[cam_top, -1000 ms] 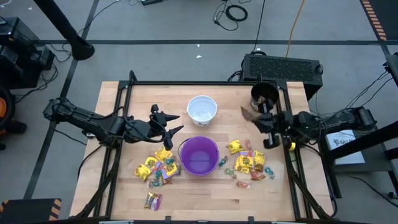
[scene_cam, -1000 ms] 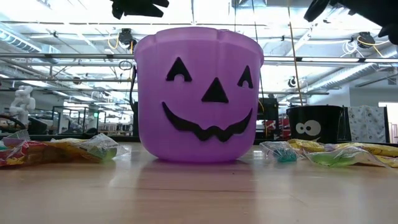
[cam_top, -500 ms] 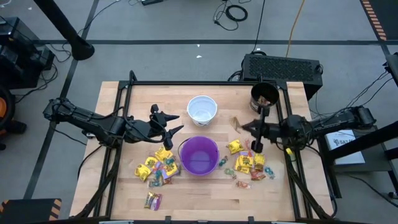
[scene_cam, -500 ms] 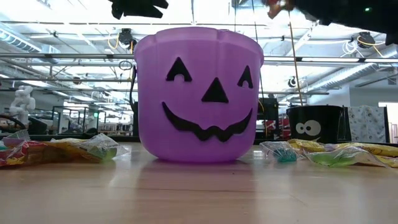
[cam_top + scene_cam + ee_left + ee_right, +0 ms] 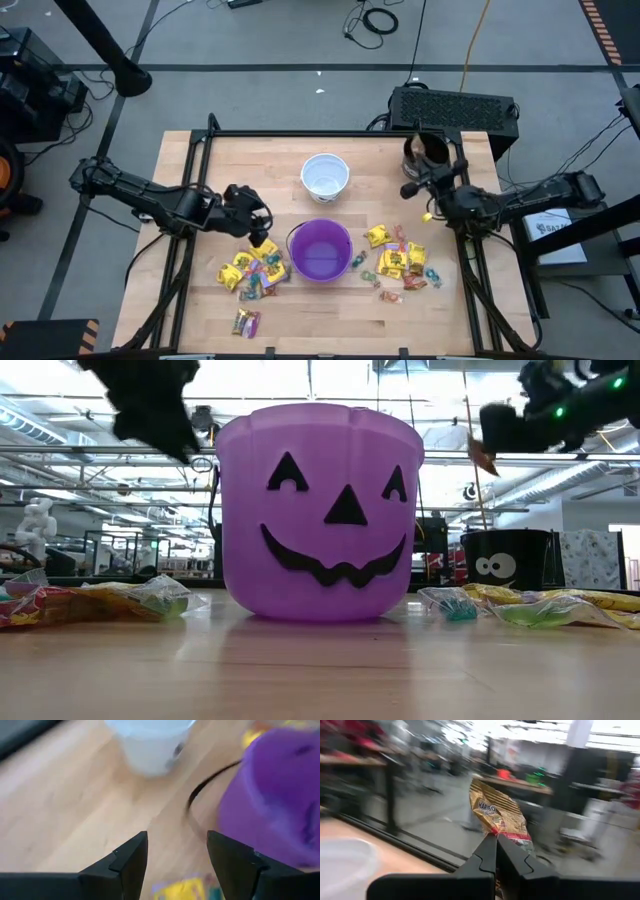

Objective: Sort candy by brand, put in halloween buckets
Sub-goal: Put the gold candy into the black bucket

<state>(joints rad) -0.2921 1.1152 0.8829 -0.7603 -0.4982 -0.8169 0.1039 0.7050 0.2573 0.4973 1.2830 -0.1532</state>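
Three buckets stand on the wooden table: white, purple and black at the far right. Candy lies in two piles, one left of the purple bucket and one right of it. My left gripper hangs open and tipped downward above the left pile, beside the purple bucket, with nothing between its fingers. My right gripper is shut on a gold candy packet, held level in the air just near of the black bucket. My right gripper pinches the gold packet by one end between its two shut fingers. The fingers lie level, and the rest of the packet sticks out beyond the fingertips, lifted clear of the table.
A black box with a ridged top sits behind the table's far right corner. A dark frame runs round the tabletop. Bare wood lies between the white bucket and the left edge, and along the near edge.
My left gripper has tipped downward and sunk toward the left candy pile, still open. My right gripper has swung round with the gold packet, from pointing down to lying level near the black bucket, and stays shut on it.
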